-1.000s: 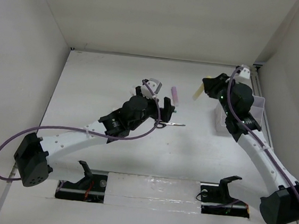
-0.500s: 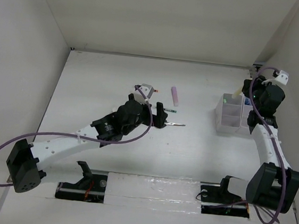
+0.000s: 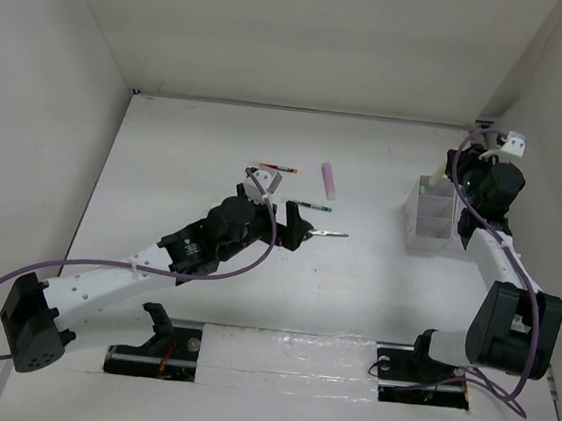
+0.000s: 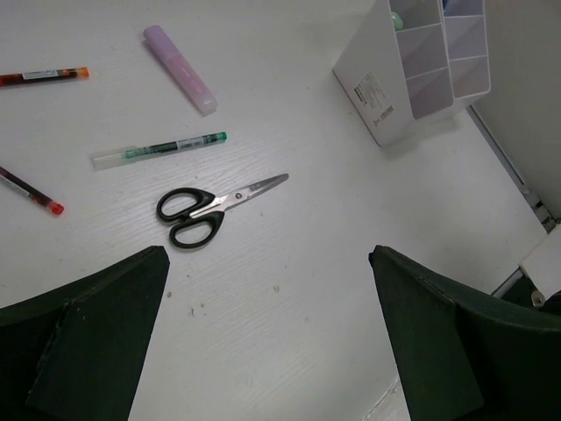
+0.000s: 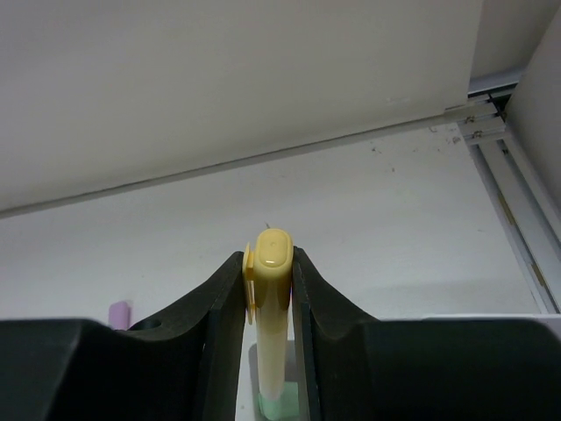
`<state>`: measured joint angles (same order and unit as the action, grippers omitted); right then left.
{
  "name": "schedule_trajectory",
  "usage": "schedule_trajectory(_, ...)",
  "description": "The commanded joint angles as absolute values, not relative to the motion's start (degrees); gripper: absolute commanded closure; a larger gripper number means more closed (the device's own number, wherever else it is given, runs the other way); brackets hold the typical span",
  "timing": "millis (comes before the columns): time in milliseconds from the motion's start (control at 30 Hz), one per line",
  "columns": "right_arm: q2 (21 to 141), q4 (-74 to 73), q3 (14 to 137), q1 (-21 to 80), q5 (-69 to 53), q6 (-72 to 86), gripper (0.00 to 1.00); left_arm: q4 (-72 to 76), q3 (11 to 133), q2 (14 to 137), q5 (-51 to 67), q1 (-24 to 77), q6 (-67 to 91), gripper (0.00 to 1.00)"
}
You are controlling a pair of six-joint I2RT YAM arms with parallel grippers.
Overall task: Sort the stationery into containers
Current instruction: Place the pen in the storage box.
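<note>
White tabletop (image 3: 197,151) spreads beneath us. Our left arm stretches diagonally inward, the left gripper (image 3: 284,203) spread wide and empty, and the scissors (image 4: 210,209) lie just beyond it, blades pointing toward the containers (image 3: 430,224). Our right arm folds up at their far end, the right gripper (image 5: 267,263) pinching the yellow marker (image 5: 272,307), whose long axis runs across the jaws.

Black-handled scissors (image 4: 206,208) lie shut and flat mid-table, blades pointing toward the right edge. Just past them is a clear green-tipped pen (image 4: 158,149), and a pink marker (image 4: 179,68) lies nearer the far edge. Two red pens (image 4: 42,76) sit further left. The white bins (image 4: 377,88) are by the right edge, with something pale green (image 4: 396,19) in one compartment. The yellow marker (image 5: 272,289) stands upright, pinched in the right gripper (image 5: 269,263).
</note>
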<state>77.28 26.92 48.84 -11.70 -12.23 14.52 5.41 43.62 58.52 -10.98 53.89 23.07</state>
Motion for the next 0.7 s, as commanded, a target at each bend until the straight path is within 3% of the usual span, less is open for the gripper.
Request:
schedule_trajectory(0,76.9,34.44,45.89,-11.78,-11.0,12.83,1.0,8.7,43.42,56.95,-9.4,53.79,22.59,0.0)
schedule_trajectory(600,80.15,37.09,43.33,-11.78,-5.54,12.92,1.0,9.84,42.89,56.95,-6.94,53.79,22.06,0.0)
schedule_trajectory(667,80.16,37.09,43.33,-11.25,-5.54,12.92,0.95,9.84,42.89,56.43,-6.94,53.79,22.06,0.0)
